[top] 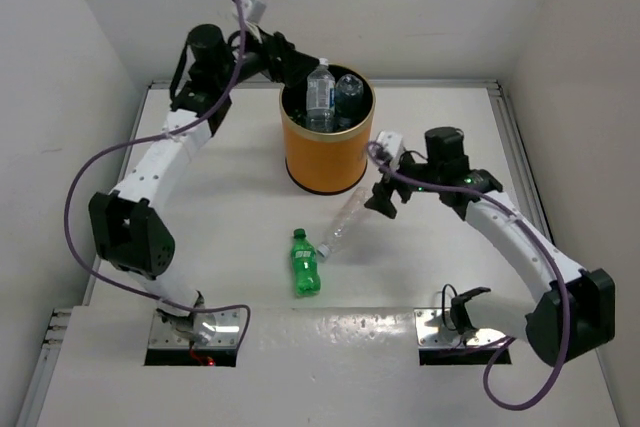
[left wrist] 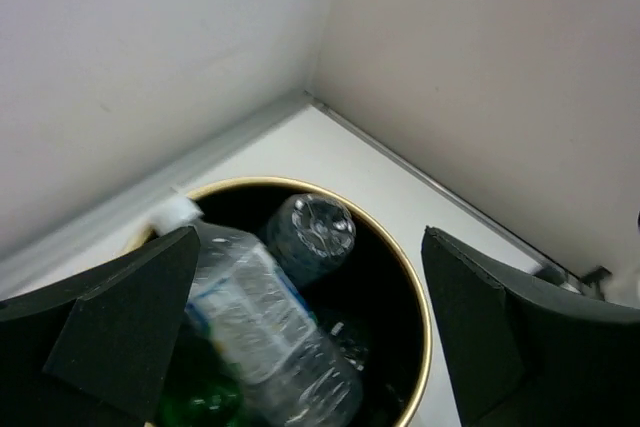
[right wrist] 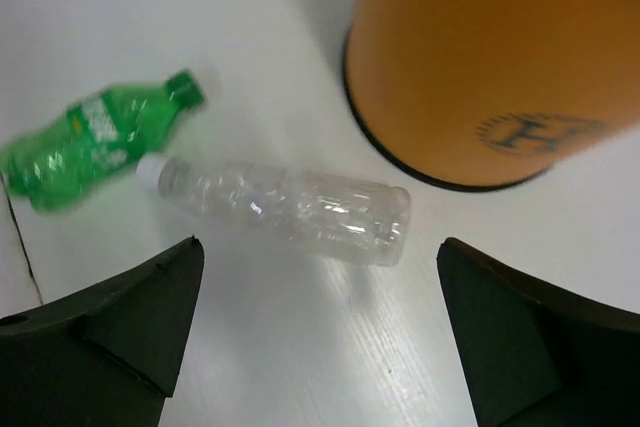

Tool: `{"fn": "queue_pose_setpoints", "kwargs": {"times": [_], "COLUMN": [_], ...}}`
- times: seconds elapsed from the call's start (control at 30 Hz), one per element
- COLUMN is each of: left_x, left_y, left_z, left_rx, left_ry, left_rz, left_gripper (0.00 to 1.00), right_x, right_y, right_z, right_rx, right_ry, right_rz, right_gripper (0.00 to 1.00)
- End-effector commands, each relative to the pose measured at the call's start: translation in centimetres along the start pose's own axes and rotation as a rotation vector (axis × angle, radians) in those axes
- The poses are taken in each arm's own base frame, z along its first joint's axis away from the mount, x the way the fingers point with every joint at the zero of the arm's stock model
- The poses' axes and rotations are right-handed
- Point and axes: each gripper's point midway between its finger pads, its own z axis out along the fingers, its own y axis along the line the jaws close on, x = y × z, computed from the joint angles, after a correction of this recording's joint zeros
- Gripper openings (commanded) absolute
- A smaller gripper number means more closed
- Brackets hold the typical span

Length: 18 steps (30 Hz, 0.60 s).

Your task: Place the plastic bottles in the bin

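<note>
Left gripper (left wrist: 312,282) hangs with jaws wide apart over the bin (left wrist: 418,297), low in its wrist view, leaving a labelled bottle (left wrist: 255,332) loose inside. Right gripper (right wrist: 320,292), jaws also spread, is above and short of the clear bottle (right wrist: 300,209) lying mid-frame beside the bin's base, seemingly lined up to grasp it. A green bottle (right wrist: 90,142) lies at left.

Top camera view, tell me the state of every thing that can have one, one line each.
bin: upright, bottles inside.
labelled bottle: in the bin, neck above the rim.
second bottle: inside the bin.
clear bottle: lying on the table, capped.
green bottle: lying on the table, capped.
left hand: open, above the bin.
right hand: open, above the clear bottle.
</note>
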Motion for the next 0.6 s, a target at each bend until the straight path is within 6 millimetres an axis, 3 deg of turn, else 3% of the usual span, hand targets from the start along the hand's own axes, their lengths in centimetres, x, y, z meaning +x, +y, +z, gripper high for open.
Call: {"fn": "queue_pose_setpoints", "kwargs": {"times": [0.0,0.07,0.13,0.17,0.2,0.33,0.57], "left_x": [-10.1,-12.3,-11.0,-11.3,-9.9,-6.8,-4.3], "left_y": [-2.1,-2.5,-2.0,-3.3,-2.4,-2.5,-1.6], "left_z": [-4.9,-7.5,-9.1,-10.5,-11.3,-14.5,-17.1], "left_rx": [-0.051,-0.088,-0.120,-0.106,-0.125,-0.162,-0.200], "left_ry": [-0.163,-0.193,-0.155,-0.160,-0.135,-0.075,-0.045], "left_rz": [0.168,0.227,0.222,0.255,0.237,0.241,0.191], "left_gripper": [1.00,1.00,1.00,1.00,1.00,1.00,1.00], "right_x": [0.6,0.8,1.9,2.1,2.7,4.2,8.1], "right_y": [1.1,2.9,3.8,4.3,4.5,6.4,8.1], "right_z": [1.6,2.0,3.0,3.2,3.9,4.9,8.5], "right_rx": [-0.117,-0.203,-0.290,-0.316,-0.352,-0.497,-0.656], "right_ry": [0.070,0.103,0.139,0.149,0.158,0.209,0.315], "right_rz": [-0.356,-0.415,-0.553,-0.582,-0.628,-0.742,-0.914], "right_gripper": [0.97,0.97,0.97,0.97,0.97,0.97,0.97]}}
